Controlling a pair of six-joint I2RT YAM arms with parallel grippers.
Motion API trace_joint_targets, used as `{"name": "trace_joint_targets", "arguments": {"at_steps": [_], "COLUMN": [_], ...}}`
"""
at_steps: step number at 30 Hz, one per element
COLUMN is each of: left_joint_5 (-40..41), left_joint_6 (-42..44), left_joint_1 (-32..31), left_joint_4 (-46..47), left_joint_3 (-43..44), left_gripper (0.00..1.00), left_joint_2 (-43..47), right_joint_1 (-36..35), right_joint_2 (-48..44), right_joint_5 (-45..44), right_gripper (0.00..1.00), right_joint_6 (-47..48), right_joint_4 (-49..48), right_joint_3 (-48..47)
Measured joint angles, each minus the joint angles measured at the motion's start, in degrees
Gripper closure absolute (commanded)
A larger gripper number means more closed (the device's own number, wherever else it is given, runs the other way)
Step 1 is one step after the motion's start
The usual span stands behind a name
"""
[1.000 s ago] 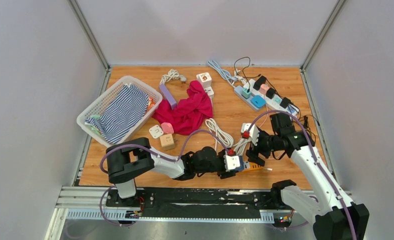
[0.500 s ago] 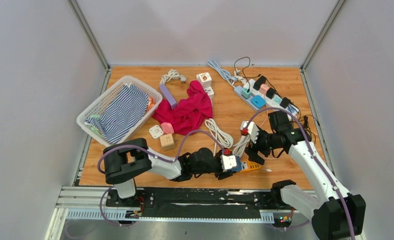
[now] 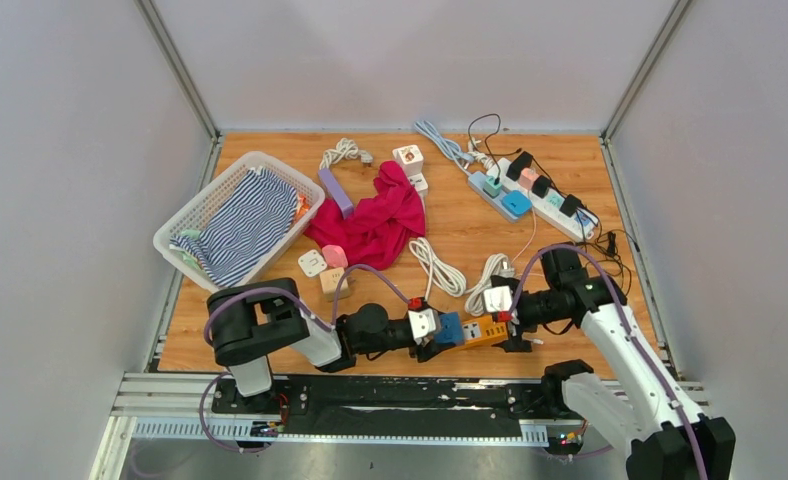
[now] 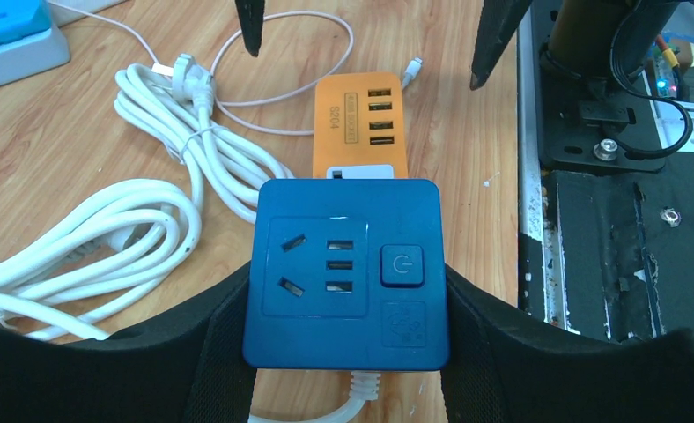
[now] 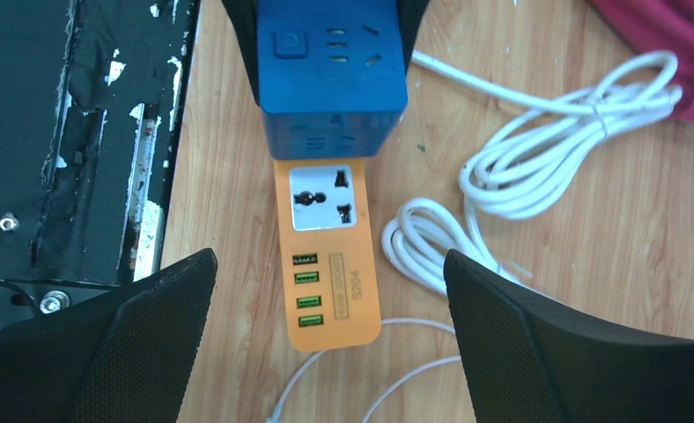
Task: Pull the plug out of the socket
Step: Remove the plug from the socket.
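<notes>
Bracing | left claw [image 4: 348, 339] clenched on blue cube socket [image 4: 348, 264], near table [image 5: 590, 291] edge; flat orange plastic plug-adapter [image 4: 361, 115] seemingly seated in it | right claw [image 5: 330, 264] released, straddling adapter — next: clamp, pull straight off

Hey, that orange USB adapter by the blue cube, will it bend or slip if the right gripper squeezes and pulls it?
The orange adapter looks like a rigid plastic slab, so it likely won't bend. Its smooth sides might slip in the open right gripper. Plugged into the blue cube, it would probably slide out, not tip.
</notes>
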State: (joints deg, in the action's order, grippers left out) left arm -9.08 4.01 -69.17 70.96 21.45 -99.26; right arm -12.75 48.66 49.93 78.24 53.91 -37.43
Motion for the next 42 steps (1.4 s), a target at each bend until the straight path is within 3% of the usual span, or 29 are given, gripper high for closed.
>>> {"name": "trace_joint_targets", "arguments": {"at_steps": [7,13,19,26,34,42], "left_joint_5": [-0.3,-0.2,0.0,0.2,0.7,0.2], "left_joint_6": [0.3,0.2,-0.9,-2.8,-7.2,-3.0], "left_joint_1": [0.0,0.0,0.0,0.0,0.1,0.0], "left_joint_4": [3.3,9.7,11.3,12.6,12.7,12.5], "left_joint_3": [0.1,-2.1,-2.6,-2.6,-2.6,-2.6], "left_gripper": [1.00,1.00,1.00,1.00,1.00,1.00], "left_joint_2": [-2.2,-4.1,-4.7,-5.4,-5.4,-5.2], "right_joint_1": [-1.9,-4.7,-7.4,-9.4,-11.2,-11.5], "right_joint_2": [10.7,16.1,16.9,18.5,18.5,18.9], "right_joint_5": [3.4,0.7,-3.6,-7.6,-9.5,-9.6], "right_gripper": [0.10,0.11,0.20,0.35,0.68,0.82], "right_joint_6": [8.9,7.8,5.3,3.2,1.9,1.7], "right_joint_4": [0.2,-4.1,-8.1,-11.0,-11.6,-11.8], "right_joint_3": [-1.2,0.4,2.3,2.8,2.9,2.9]}}
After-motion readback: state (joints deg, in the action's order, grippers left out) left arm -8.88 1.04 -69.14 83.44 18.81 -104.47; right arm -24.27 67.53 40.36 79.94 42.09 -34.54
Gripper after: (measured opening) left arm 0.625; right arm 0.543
